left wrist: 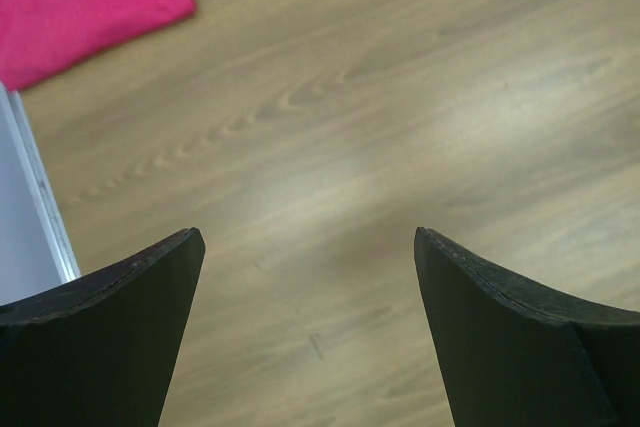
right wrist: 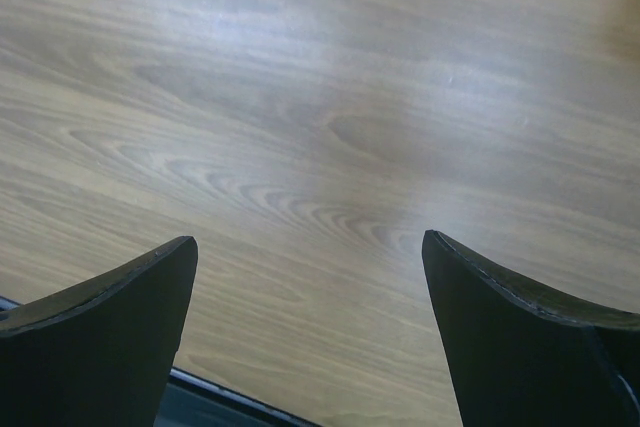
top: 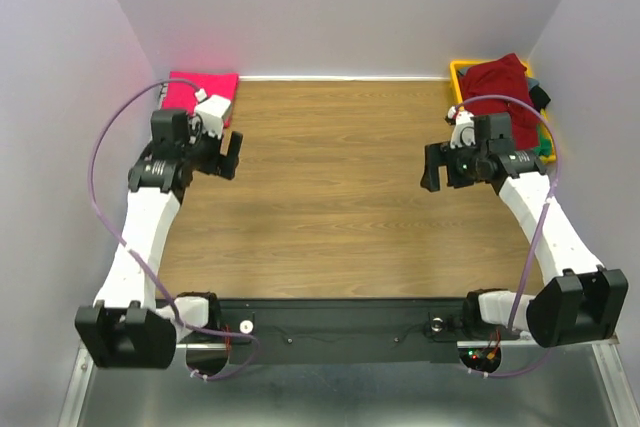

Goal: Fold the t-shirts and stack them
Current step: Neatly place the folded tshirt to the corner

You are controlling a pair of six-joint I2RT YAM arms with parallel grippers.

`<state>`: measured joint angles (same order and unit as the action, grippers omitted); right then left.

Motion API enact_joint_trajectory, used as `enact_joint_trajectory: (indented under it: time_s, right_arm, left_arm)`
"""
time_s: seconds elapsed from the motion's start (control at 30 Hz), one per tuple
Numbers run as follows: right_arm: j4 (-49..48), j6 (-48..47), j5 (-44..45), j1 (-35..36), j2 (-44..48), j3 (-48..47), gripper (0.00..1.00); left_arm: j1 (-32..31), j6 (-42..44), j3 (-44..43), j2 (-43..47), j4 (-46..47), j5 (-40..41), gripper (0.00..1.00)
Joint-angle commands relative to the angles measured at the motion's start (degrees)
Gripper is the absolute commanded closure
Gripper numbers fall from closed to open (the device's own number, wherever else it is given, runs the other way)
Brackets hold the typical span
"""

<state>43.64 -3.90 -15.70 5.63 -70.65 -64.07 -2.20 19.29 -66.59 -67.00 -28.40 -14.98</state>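
A folded crimson t-shirt (top: 200, 88) lies at the table's far left corner; its edge shows in the left wrist view (left wrist: 85, 2). A maroon t-shirt (top: 497, 77) is heaped on top of a yellow bin (top: 460, 69) at the far right, with green and dark cloth (top: 543, 137) under it. My left gripper (top: 230, 155) is open and empty above bare wood, just right of the crimson shirt. My right gripper (top: 433, 167) is open and empty over bare wood, left of the bin. Both wrist views show wide-apart black fingers (left wrist: 120, 337) (right wrist: 520, 337) with only table between them.
The wooden table (top: 330, 187) is walled by pale panels on the left, back and right. A black rail (top: 340, 322) with the arm bases runs along the near edge. The table's edge shows in the right wrist view (right wrist: 230, 397).
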Motion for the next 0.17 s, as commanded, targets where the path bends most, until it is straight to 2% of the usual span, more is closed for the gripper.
enact_joint_trajectory:
  time_s: [0.0, 0.13]
  right_arm:
    - [1.1, -0.84, -1.43, -0.18, 2.62, 2.45, 0.0]
    - [1.19, -0.67, -1.88, -0.18, 4.73, 4.04, 0.0]
  left_arm:
    - [-0.26, 1.01, 6.27, 9.77, 4.14, -0.49, 0.02]
    - [-0.26, 1.63, 10.33, 15.31, 4.93, 0.48, 0.02]
